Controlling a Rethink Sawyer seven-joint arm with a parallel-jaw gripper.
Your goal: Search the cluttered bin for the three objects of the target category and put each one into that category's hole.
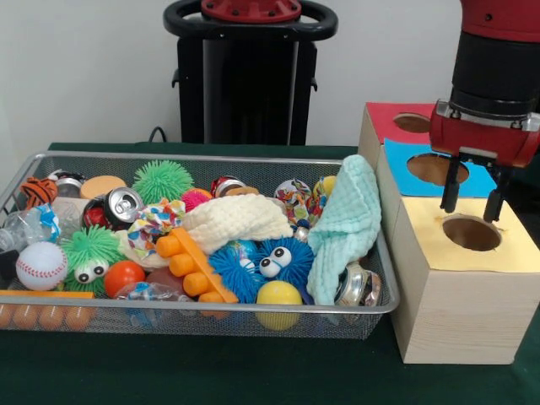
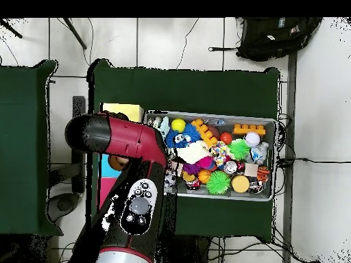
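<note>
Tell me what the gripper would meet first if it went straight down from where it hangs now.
Probably the yellow top of the wooden box, near the rim of its round hole. The open, empty gripper hangs just above it; depth is unclear.

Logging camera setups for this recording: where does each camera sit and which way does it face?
Front view: across the table, facing the robot; shows the wire bin, wooden box, and the arm with its open claw above the yellow hole.
Overhead view: above, looking straight down; red arm covers most of the box.
Shared: bin, blue googly-eyed toy.
</note>
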